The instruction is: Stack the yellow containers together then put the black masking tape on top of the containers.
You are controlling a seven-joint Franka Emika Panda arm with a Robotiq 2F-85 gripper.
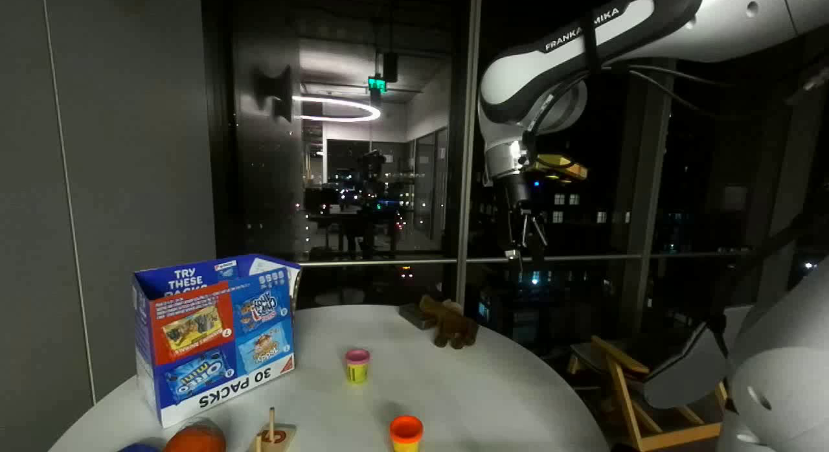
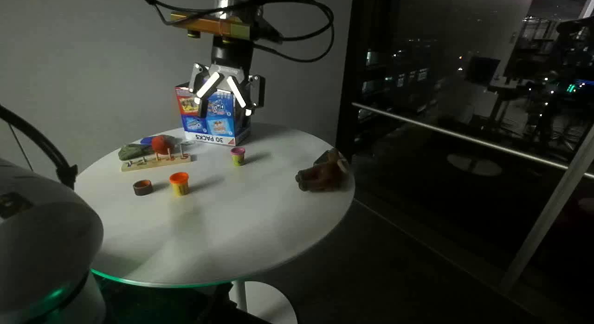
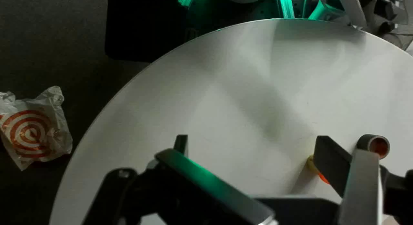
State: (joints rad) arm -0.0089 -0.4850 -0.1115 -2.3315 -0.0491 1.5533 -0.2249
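Two yellow tubs stand unstacked in an exterior view: the orange-lidded tub (image 1: 406, 434) and, well beyond it, the pink-lidded tub (image 1: 357, 368). In an exterior view, the black tape roll (image 2: 143, 188) sits near the orange-lidded tub, and the gripper (image 2: 222, 116) hangs well above that tub's height, jaws spread with nothing between them. In the wrist view, the gripper hides part of the orange-lidded tub; the black tape roll shows to its right. Both tubs look light and fairly stiff, perhaps slippery: I'd pinch mid-wall, below the lid. The roll seems firm, best held across its outer sides.
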